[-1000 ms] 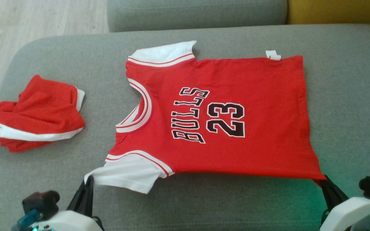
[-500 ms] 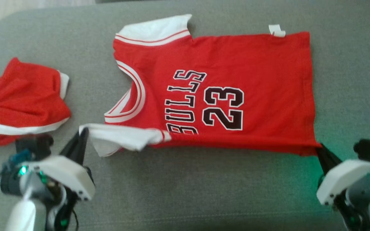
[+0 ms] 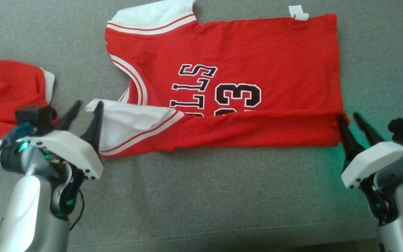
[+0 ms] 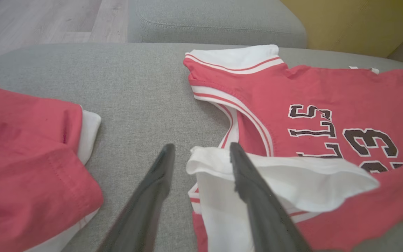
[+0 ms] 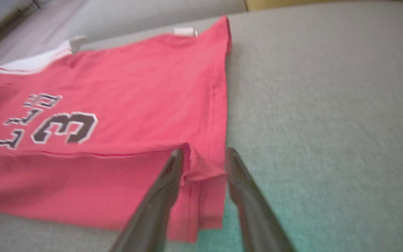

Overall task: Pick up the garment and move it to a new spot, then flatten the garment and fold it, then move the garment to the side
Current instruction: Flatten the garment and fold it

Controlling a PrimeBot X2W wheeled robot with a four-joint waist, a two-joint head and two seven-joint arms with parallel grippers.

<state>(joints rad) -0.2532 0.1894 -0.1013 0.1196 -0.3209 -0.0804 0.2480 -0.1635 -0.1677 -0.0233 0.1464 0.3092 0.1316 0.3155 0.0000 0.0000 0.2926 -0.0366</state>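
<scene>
the red bulls 23 jersey (image 3: 257, 52) lies spread on the grey sofa cushion (image 3: 205, 196), its near edge folded up over the lower half of the lettering. the left pincer (image 3: 89, 105) stands apart, the tip of the white sleeve (image 3: 128, 119) loose between its fingers. the right pincer (image 3: 347, 117) is also apart, straddling the folded hem corner without clamping it. a crumpled red and white garment (image 3: 5, 91) sits at the left, apart from the jersey.
</scene>
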